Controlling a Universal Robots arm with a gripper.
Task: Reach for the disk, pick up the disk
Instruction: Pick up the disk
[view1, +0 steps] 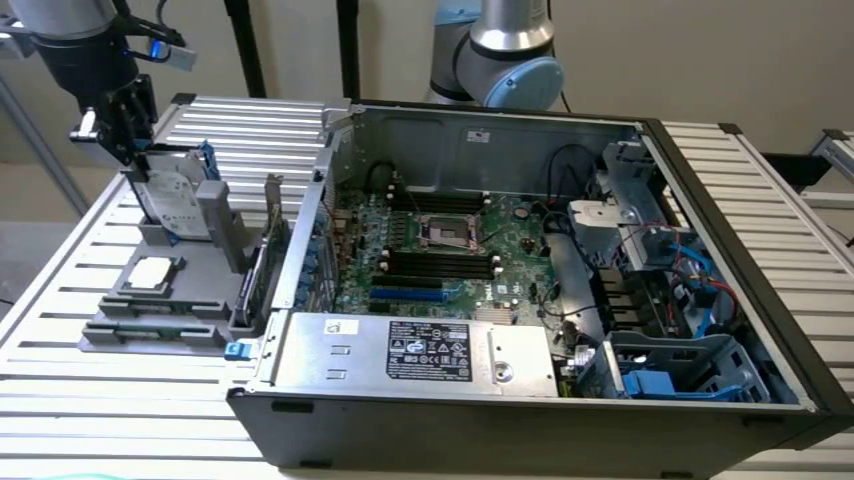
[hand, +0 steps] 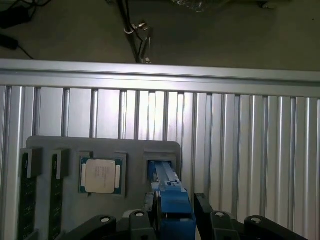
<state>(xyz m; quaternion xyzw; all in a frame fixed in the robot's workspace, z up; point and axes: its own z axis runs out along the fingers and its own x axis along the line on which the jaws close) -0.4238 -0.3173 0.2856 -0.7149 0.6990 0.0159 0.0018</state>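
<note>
At the exterior view's left end of the bench (view1: 80, 420), the gripper (view1: 134, 140) comes from above onto the disk (view1: 174, 195). The disk stands on its edge in a slot of the grey holder (view1: 147, 320), with its label side facing the camera and the blue carrier around it. In the wrist view the two jaws stand on both sides of the carrier's blue upper edge and seem to press against it, so I judge the gripper is closed on the disk, whose lower part is seated in the slot.

The first risk is the hold itself. It appears to be only on the narrow upper edge of the plastic carrier, not on the metal body. If the plastic bends or the jaws sit a little off centre, the disk could turn between them or slip out.

The second risk is the slot. If the pull is not straight along it, the disk may jam against the holder's walls and take the whole holder up with it, or tip it.

A little nearer the camera in the same holder lies the small square chip (view1: 154, 272), loose in its own pocket. A shake of the holder could throw it out.

Further right stands the open computer case (view1: 534, 430), just beside the holder. A disk swinging in a weak hold could strike its side wall.
</note>
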